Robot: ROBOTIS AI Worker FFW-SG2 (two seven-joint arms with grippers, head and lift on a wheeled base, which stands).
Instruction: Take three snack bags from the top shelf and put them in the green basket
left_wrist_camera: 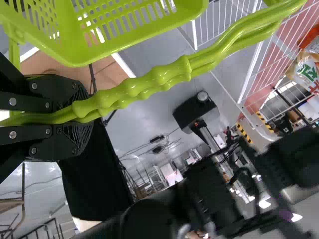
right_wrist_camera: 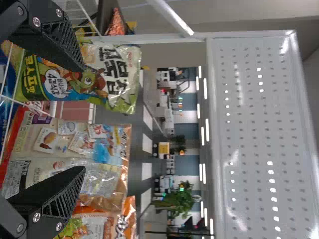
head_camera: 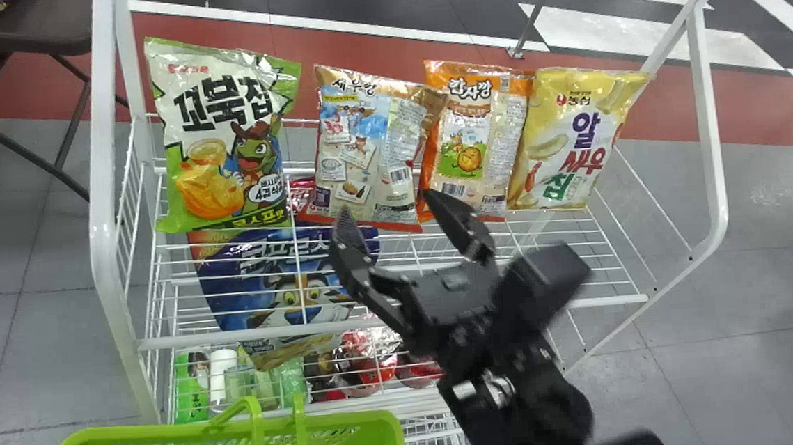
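My right gripper (head_camera: 404,232) stands open in front of the top shelf, its fingertips near the lower edge of the middle snack bag (head_camera: 364,155). To the left is a green-white bag (head_camera: 223,137); to the right are an orange bag (head_camera: 470,133) and a yellow bag (head_camera: 572,140). In the right wrist view, the open right gripper (right_wrist_camera: 82,117) has the middle bag (right_wrist_camera: 75,159) facing it and the green-white bag (right_wrist_camera: 89,74) beside one finger. The green basket (head_camera: 229,429) stands at the lower left. In the left wrist view, my left gripper (left_wrist_camera: 82,117) is shut on the basket's handle (left_wrist_camera: 144,89).
White shelf posts (head_camera: 108,236) frame the rack on both sides. On the lower shelves lie a blue bag (head_camera: 282,279), red packages (head_camera: 364,364) and a green carton (head_camera: 192,387). A dark table (head_camera: 27,25) stands behind at the left.
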